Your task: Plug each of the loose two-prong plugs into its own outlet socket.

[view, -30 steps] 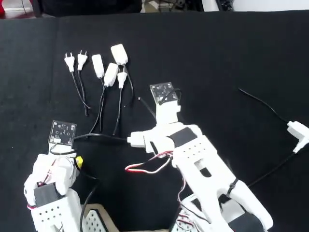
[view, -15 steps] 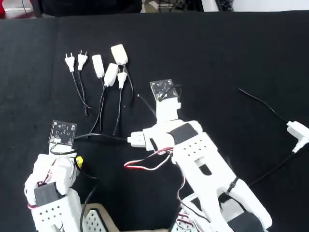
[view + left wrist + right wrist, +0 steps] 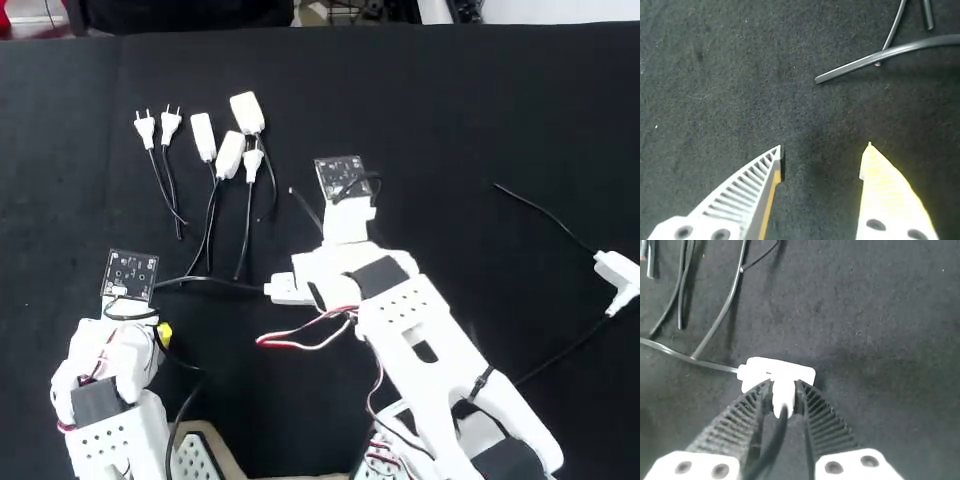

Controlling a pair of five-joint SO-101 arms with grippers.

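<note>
My right gripper (image 3: 782, 386) is shut on a small white plug (image 3: 783, 401), whose black cable runs back between the fingers. The plug's front meets a white socket body (image 3: 776, 371) lying crosswise on the black cloth. In the high view the right arm (image 3: 350, 255) stretches over the table's middle. Two loose two-prong plugs (image 3: 146, 128) (image 3: 170, 122) lie at the far left beside a cluster of white sockets (image 3: 230, 150). Near the front left, my left gripper (image 3: 824, 147) hangs open over bare cloth, close to a black cable end (image 3: 820, 78).
Another white socket (image 3: 618, 272) with a thin black cable (image 3: 540, 215) lies at the right edge. Black cables (image 3: 212, 225) trail from the cluster toward the arms. The cloth's far right and centre back are open.
The right arm has slid a little toward the far side of the table, still holding the plug. The left arm has not moved.
</note>
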